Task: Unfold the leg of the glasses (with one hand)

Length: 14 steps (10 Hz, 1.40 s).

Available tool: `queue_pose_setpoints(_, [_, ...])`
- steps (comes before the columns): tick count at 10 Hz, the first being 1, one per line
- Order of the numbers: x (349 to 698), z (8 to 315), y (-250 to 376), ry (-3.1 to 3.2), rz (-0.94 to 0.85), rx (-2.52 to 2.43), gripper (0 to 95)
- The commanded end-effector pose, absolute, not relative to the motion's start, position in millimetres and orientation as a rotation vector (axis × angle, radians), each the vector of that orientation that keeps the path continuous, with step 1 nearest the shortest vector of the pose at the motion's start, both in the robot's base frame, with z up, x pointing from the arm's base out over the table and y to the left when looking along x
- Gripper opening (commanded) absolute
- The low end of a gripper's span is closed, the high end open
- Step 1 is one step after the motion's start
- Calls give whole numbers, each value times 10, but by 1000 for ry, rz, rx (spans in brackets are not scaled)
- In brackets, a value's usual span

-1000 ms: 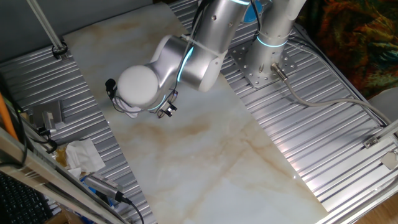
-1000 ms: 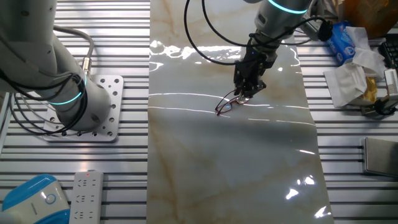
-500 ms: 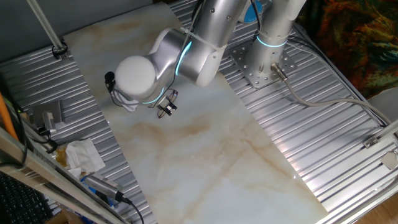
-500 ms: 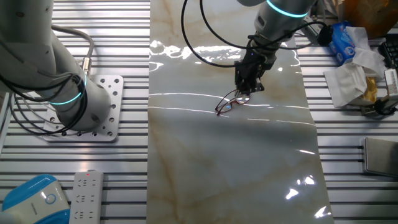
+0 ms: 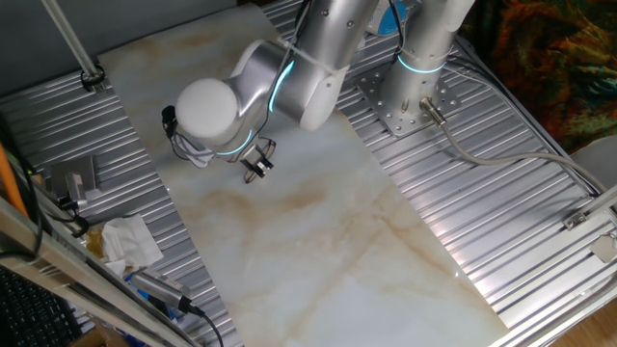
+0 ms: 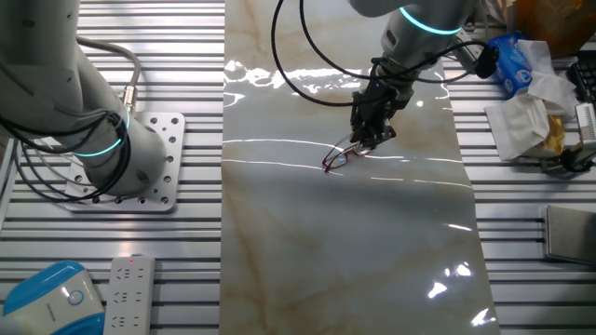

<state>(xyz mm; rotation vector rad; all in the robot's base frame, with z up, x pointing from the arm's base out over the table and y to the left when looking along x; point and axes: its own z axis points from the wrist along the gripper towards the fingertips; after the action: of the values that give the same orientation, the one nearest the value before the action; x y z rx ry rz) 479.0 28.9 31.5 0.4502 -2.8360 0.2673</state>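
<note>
Gripper (image 6: 365, 141) points down at the marble-pattern tabletop (image 6: 345, 242), black fingertips right at the upper end of the glasses (image 6: 337, 156). Glasses lie on the marble near mid-table, thin reddish-brown wire frame, one small lens visible at the lower-left end; frame runs diagonally up-right toward the fingertips. Fingertips look touching or just over the frame; cannot tell if the jaws are apart or pinched on a leg, too small. In one fixed view the gripper (image 5: 256, 166) pokes out below the arm's white round joint (image 5: 205, 109); glasses visible there, a thin dark frame around the fingertips.

Cyan ring glows on the arm wrist (image 6: 430, 20). Second arm base (image 6: 93, 121) sits left on the ribbed metal table, also with a cyan ring. Black cables (image 6: 307, 79) loop over the marble behind the gripper.

Clutter: white power strip (image 6: 128, 293) and blue-white device (image 6: 51, 300) bottom left; crumpled tissue (image 6: 531, 116) and blue packet (image 6: 511, 61) at right. No readable brand or text anywhere; print on the packet too blurred.
</note>
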Motion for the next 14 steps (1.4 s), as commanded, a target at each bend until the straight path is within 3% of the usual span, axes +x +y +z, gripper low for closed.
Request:
queue_pose_setpoints(1, [4815,275,288,-2834,264,444,190])
queue_pose_setpoints(6, [4817,234,281,-2837,265,435,190])
queue_pose_setpoints(7, [4816,235,281,-2839,263,429,0])
queue_pose_setpoints(14, [4819,234,285,-2844,251,425,0])
